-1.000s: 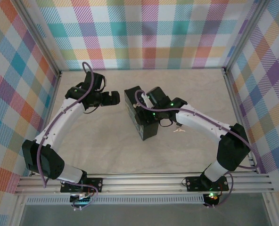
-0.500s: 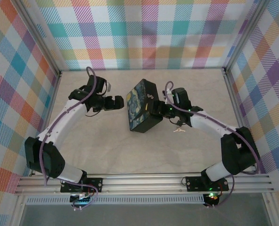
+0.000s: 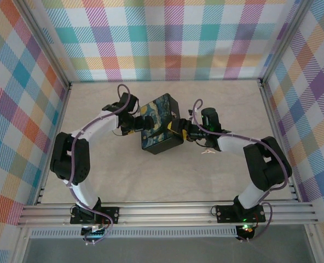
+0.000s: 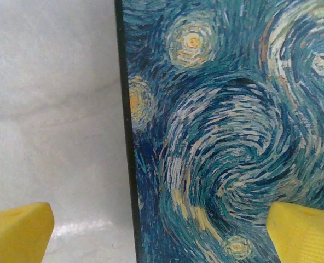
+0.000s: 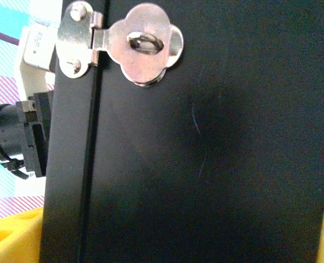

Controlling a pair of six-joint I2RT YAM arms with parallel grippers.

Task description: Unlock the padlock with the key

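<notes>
Key (image 3: 208,151): small pale metal piece, flat on the table (image 3: 123,175), near the box (image 3: 161,125), to its right and slightly nearer.
Right gripper (image 3: 178,130): at the box's right side, yellow fingers (image 5: 9,238) spread wide; black wall and silver hasp (image 5: 143,46) close ahead.
Left gripper (image 3: 135,122): at the box's left edge, spread wide; painted lid (image 4: 233,137) partly between its tips.

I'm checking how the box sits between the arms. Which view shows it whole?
The top external view: the whole box lies between the left gripper and right gripper. The left wrist view gives a patch of its painted lid; the right wrist view, its black side with a silver hasp.
</notes>
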